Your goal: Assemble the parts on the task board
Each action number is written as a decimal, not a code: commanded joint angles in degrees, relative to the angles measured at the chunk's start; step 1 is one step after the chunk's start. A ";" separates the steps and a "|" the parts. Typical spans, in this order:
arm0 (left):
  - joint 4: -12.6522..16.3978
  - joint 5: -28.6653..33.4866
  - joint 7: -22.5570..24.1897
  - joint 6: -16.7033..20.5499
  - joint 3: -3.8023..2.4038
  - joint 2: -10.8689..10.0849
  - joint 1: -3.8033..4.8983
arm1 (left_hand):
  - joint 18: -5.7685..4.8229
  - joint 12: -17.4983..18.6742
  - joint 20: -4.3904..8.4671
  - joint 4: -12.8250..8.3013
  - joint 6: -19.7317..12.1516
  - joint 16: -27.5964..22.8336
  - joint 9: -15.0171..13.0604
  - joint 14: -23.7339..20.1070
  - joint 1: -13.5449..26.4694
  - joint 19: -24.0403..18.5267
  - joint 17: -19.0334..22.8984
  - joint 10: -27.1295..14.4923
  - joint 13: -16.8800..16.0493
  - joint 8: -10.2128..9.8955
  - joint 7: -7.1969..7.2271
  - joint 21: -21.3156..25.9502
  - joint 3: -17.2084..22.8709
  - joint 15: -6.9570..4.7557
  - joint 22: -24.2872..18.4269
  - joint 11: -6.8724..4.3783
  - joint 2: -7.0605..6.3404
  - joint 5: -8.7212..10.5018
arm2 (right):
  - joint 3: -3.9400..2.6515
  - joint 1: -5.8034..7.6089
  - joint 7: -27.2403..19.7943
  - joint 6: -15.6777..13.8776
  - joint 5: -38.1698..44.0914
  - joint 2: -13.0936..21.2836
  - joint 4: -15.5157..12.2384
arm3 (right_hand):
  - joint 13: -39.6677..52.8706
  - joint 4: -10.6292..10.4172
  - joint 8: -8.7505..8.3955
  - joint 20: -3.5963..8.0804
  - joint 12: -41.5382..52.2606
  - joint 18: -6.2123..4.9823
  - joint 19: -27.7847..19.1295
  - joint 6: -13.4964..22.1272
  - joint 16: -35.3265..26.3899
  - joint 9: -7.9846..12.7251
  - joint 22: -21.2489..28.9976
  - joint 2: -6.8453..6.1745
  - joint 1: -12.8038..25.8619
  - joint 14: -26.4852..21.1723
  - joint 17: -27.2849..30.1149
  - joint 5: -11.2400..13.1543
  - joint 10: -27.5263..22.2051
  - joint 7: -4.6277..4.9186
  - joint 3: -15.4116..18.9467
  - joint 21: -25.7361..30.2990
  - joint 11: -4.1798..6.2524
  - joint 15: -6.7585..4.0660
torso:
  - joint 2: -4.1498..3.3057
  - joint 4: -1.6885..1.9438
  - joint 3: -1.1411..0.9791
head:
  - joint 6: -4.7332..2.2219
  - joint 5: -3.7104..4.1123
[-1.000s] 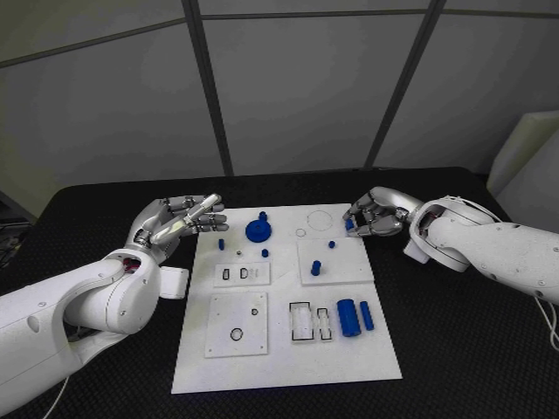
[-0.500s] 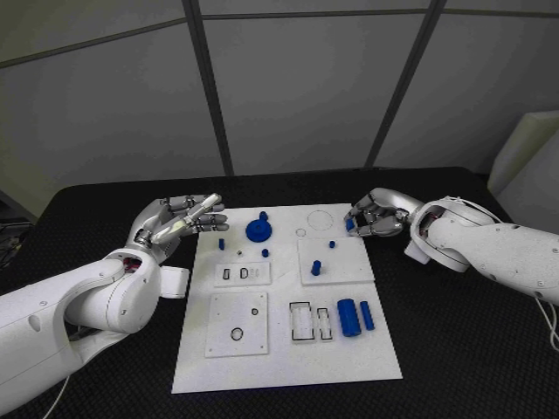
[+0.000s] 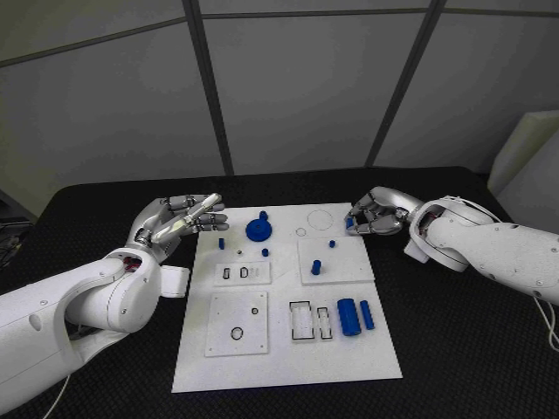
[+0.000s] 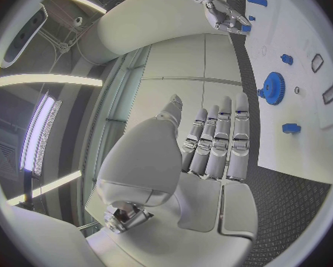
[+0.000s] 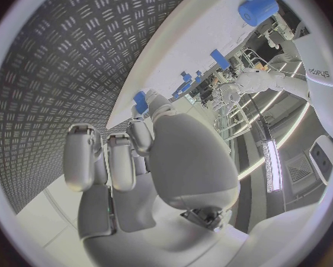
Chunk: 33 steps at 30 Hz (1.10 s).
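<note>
The white board (image 3: 287, 297) lies flat in the middle of the black surface (image 3: 481, 340). On its far part stand a blue gear (image 3: 259, 230) with a small blue peg (image 3: 265, 253) just in front of it, and further right a short blue post (image 3: 316, 267) on a raised white plate. Nearer the robot, a thick blue cylinder (image 3: 348, 317) and a thinner blue bar (image 3: 367, 316) lie side by side next to two empty rectangular slots.

The left hand (image 3: 179, 223) hovers at the board's far left corner, holding nothing, fingers stretched out straight and close together toward the gear. The right hand (image 3: 376, 216) sits at the board's far right edge with its fingers curled in; a small blue piece (image 3: 350, 225) shows at the fingertips, and in the right wrist view it (image 5: 140, 100) sits right against them, so the hand seems to pinch it.
</note>
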State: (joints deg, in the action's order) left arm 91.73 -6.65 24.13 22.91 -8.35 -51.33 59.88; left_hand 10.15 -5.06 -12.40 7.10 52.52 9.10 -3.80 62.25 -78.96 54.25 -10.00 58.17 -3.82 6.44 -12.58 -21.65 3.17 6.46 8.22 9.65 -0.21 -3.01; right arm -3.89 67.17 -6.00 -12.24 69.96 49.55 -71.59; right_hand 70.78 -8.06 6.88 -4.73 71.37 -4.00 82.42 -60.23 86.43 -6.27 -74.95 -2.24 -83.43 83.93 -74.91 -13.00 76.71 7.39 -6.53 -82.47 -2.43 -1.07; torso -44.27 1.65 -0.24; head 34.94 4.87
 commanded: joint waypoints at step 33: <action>-2.28 -0.33 0.66 -0.53 -0.05 -0.17 0.08 | 0.31 0.35 -0.36 -0.15 0.35 -0.32 0.00 0.23 -0.18 0.18 -0.13 0.26 -0.02 -0.37 0.08 0.32 -0.40 0.37 -0.12 0.06 0.46 0.08 | -0.34 0.36 9.65 -9.03 12.61 -8.45 -16.79 | 1.40 1.19 1.01 0.66 1.16 1.40 1.23 -1.92 0.72 -0.56 -2.74 1.43 -0.60 4.80 -8.91 0.94 1.30 -0.79 -2.55 -1.27 0.61 -1.12 | 1.39 -0.28 0.32 | 1.19 -3.55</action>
State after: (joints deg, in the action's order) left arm 89.50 -6.66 24.15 22.85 -8.35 -51.52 59.87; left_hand 10.15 -5.06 -12.40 6.94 52.52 9.10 -3.79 62.25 -78.96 54.25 -10.03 58.16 -3.81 6.45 -12.58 -21.65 3.01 6.46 8.19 9.65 -0.21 -3.01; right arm -4.30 67.46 0.64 -20.60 78.13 41.53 -88.25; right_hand 72.23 -6.80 7.48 -4.09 72.48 -3.08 83.46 -61.24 86.85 -6.25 -74.93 -0.95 -84.37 83.84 -74.90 -12.41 77.80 7.00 -8.66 -83.37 -1.74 -1.75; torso -43.01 1.25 0.00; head 36.03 1.72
